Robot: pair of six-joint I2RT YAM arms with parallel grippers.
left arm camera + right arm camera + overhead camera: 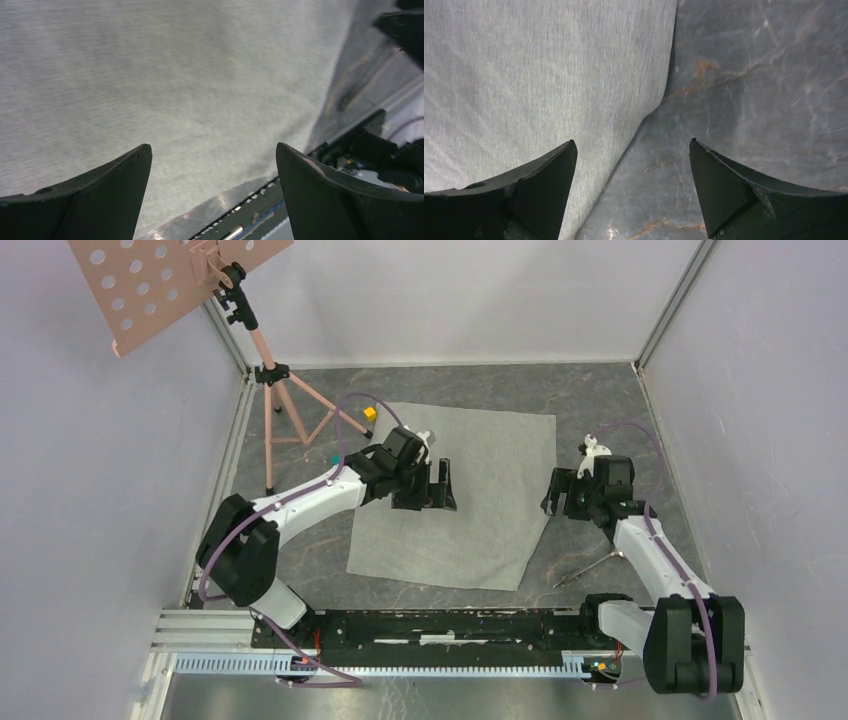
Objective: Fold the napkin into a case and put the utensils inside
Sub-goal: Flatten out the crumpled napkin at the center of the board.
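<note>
1. Lying flat mid-table: the napkin, single layer, no fold visible.
2. Left gripper spread wide over its left half, holding nothing.
3. Right gripper spread at its right edge, empty.
4. Utensils on bare table by right arm. Folding and loading all left.
</note>
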